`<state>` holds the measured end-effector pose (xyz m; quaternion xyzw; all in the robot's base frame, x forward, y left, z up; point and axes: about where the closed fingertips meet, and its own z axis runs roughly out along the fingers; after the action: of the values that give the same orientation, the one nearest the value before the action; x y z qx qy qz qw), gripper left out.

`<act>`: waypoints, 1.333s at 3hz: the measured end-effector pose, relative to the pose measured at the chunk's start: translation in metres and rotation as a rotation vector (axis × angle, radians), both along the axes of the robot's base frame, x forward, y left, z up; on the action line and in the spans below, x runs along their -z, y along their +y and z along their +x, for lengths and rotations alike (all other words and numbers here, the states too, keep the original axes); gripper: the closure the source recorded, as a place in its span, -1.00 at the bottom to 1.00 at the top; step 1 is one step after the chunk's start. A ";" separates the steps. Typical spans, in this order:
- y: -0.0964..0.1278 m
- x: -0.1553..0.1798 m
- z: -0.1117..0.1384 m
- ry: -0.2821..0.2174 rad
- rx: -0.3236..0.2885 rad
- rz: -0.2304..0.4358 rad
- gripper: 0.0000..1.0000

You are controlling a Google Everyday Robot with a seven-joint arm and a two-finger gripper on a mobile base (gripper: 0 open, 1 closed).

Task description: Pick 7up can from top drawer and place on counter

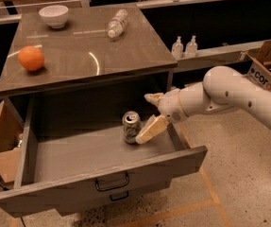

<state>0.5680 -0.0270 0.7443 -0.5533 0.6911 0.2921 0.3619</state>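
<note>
The 7up can [131,126] stands upright on the floor of the open top drawer [97,174], right of its middle. My gripper [148,114] reaches into the drawer from the right on a white arm. It is open, with one cream finger [152,98] up behind the can and the other finger [150,129] low against the can's right side. The can is not between the fingers. The counter [125,51] lies above the drawer.
On the counter sit an orange [31,58] at the left, a white bowl [54,15] at the back and a clear plastic bottle [117,22] lying down. Two pump bottles [184,46] stand on a ledge behind. Cardboard boxes [267,63] stand right and left.
</note>
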 end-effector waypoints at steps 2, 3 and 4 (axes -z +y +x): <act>0.023 0.027 0.015 -0.015 0.036 0.001 -1.00; 0.029 0.041 0.026 -0.036 0.048 0.015 -1.00; 0.028 0.059 0.035 -0.047 0.060 0.016 -1.00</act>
<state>0.6027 0.0009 0.6849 -0.5360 0.6964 0.2737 0.3909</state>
